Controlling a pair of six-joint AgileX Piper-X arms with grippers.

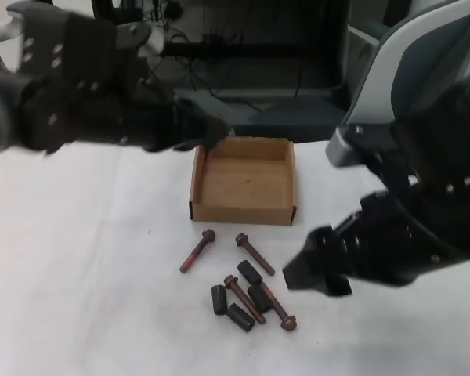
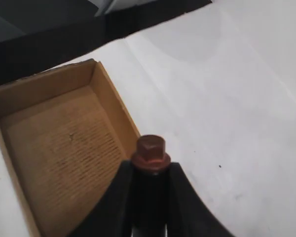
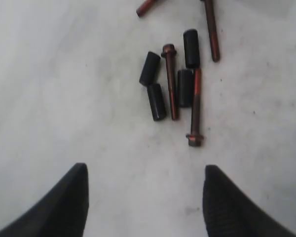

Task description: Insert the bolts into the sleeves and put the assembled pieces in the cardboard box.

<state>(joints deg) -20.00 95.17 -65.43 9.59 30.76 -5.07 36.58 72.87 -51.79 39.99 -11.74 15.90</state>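
Currently left tool [image 2: 150,169] clamps sleeved bolt [image 2: 150,148] beside box [image 2: 111,98] rim; right tool [image 3: 145,169] spread wide.

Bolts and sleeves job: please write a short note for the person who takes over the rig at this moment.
Left gripper: shut on an assembled piece, bolt head showing above a dark sleeve, by the cardboard box wall.
Right gripper: open, over the table near the loose parts.
The cardboard box is empty.
Table: four loose bolts, four loose sleeves.
Done: one piece assembled. Left: put it in the box, then assemble and box the other four.
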